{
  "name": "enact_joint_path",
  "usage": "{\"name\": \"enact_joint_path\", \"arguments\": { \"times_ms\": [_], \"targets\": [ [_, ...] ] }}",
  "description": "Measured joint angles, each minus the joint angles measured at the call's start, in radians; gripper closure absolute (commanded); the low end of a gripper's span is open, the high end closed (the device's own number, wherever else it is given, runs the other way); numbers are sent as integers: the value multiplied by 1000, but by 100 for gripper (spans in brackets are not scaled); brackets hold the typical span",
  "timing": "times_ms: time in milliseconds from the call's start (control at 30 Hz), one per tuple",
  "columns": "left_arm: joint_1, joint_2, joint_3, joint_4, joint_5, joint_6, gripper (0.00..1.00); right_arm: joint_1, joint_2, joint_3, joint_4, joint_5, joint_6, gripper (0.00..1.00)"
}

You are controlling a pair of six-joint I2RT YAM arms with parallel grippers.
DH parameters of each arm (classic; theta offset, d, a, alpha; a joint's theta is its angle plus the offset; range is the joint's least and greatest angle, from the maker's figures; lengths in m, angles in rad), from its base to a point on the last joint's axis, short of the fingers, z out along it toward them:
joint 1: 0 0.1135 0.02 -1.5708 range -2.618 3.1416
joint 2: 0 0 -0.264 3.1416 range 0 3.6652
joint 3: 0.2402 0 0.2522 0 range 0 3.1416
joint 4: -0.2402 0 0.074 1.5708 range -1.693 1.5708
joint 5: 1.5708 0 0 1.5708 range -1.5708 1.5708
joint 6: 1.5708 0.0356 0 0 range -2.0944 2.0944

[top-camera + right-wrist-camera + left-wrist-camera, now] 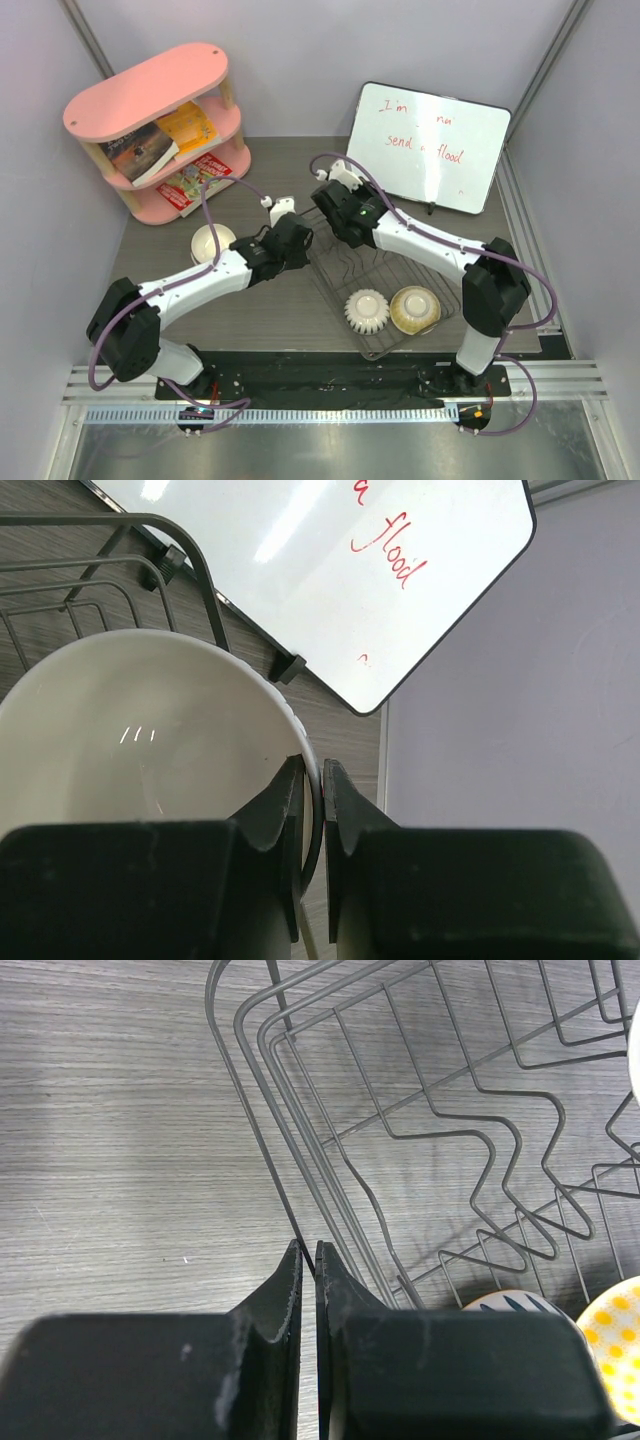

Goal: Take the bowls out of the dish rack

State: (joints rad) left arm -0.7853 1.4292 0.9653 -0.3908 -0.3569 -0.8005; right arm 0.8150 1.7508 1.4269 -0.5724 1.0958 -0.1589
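Two robot arms meet at the far left corner of the black wire dish rack (345, 262), which sits toward the near right of the grey wood-grain table (260, 310). The right gripper (312, 780) is clamped narrow on the rim of a smooth, glossy cream bowl (150, 730), with one finger inside and one outside, by the rack's far corner. The left gripper (308, 1255) is closed tight and seems to pinch the rack's thin outer wire, though the contact itself is partly hidden. A white ribbed bowl (367, 311) sits at the rack's near end, and a yellow dotted bowl (615, 1345) shows beside it. Glazed ceramic like this is probably rigid, weighty for a rim pinch, slippery and easily chipped, so a deep, square hold on the rim looks safest
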Motion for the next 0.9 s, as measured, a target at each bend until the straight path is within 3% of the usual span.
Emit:
{"name": "enact_joint_path", "arguments": {
  "times_ms": [500, 900],
  "targets": [
    [8, 59, 95, -126, -9, -22, 100, 52, -62, 7, -115, -163, 84, 99],
    [28, 47, 95, -127, 21, -83, 100, -74, -20, 18, -21, -166, 117, 99]
  ]
}}
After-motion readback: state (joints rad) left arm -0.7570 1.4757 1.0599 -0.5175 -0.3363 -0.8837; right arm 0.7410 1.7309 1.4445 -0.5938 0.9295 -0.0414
